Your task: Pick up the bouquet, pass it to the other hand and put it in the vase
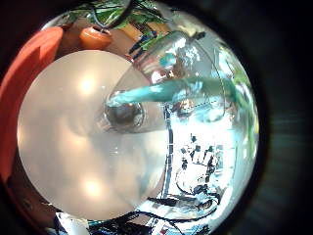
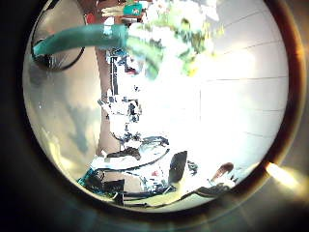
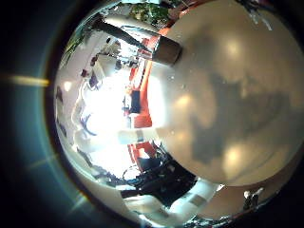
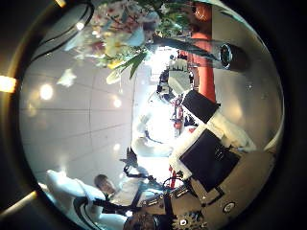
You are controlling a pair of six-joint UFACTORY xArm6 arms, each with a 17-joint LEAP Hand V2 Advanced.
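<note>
The bouquet [image 4: 120, 29] has a head of flowers and long stems [image 1: 156, 93]. The stems slant down into the mouth of the vase [image 1: 124, 116], which stands on the round table [image 1: 68, 137]. In the left thumb side palm view the flowers [image 2: 174, 34] and a stem [image 2: 77, 37] fill the view's edge, close to my left hand. From the right palm views the vase [image 3: 166, 49] and the bouquet are farther off. My right hand [image 4: 206, 144] shows straight fingers with nothing in them. A hand [image 1: 201, 168] shows beyond the table's rim.
The vase [image 4: 233, 56] stands near the middle of the table [image 3: 228, 104]. A rounded object [image 1: 95, 37] lies beyond the table's edge, and a long bar [image 3: 142, 95] runs beside the table.
</note>
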